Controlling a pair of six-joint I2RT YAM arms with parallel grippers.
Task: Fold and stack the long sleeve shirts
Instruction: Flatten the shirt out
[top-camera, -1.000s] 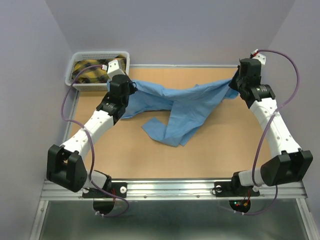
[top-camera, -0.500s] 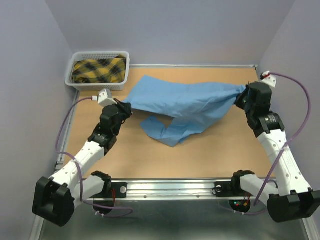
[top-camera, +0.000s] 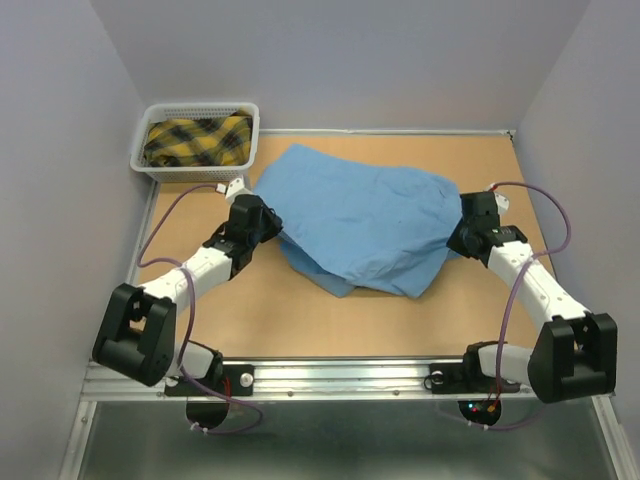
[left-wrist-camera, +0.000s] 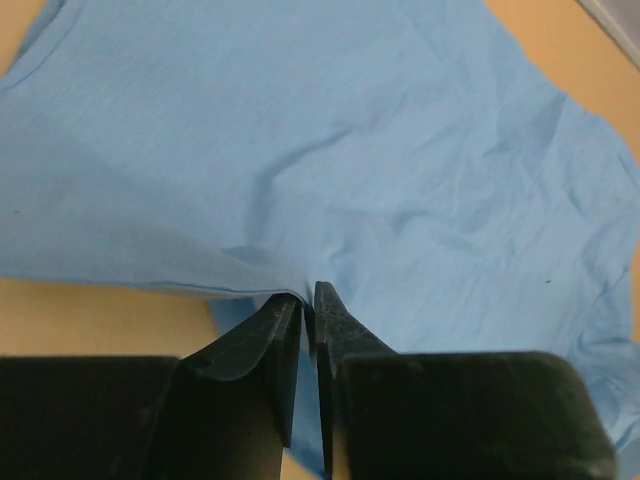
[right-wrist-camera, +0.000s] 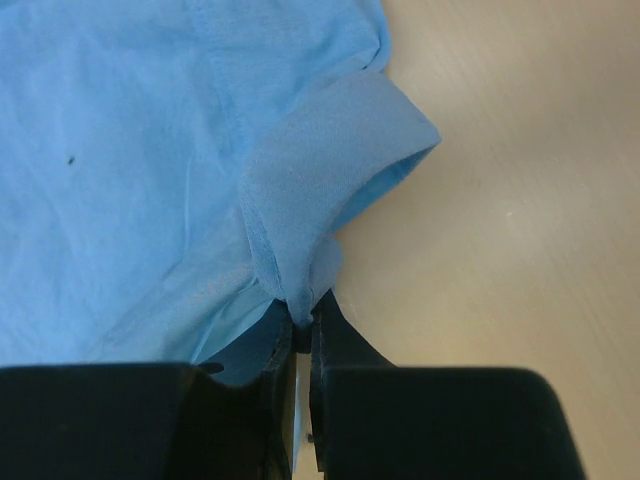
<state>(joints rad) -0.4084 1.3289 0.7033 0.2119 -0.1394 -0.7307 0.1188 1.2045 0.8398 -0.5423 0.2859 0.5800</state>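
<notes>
The light blue long sleeve shirt (top-camera: 360, 215) lies partly on the middle of the table, its plain side up. My left gripper (top-camera: 270, 228) is shut on the shirt's left edge; in the left wrist view the cloth (left-wrist-camera: 330, 140) is pinched between the jaws of the gripper (left-wrist-camera: 308, 300). My right gripper (top-camera: 456, 232) is shut on the shirt's right edge; in the right wrist view a folded hem or cuff (right-wrist-camera: 320, 170) runs into the closed jaws of the gripper (right-wrist-camera: 302, 318). Collar and sleeves are hidden under the cloth.
A white basket (top-camera: 143, 160) at the back left corner holds a yellow and black plaid cloth (top-camera: 198, 138). Purple-grey walls close in the left, back and right. The bare tan tabletop (top-camera: 300, 310) shows in front of the shirt.
Both grippers have moved nearer and lower with the shirt between them. The shirt, hanging stretched in the air before, now lies partly on the table.
</notes>
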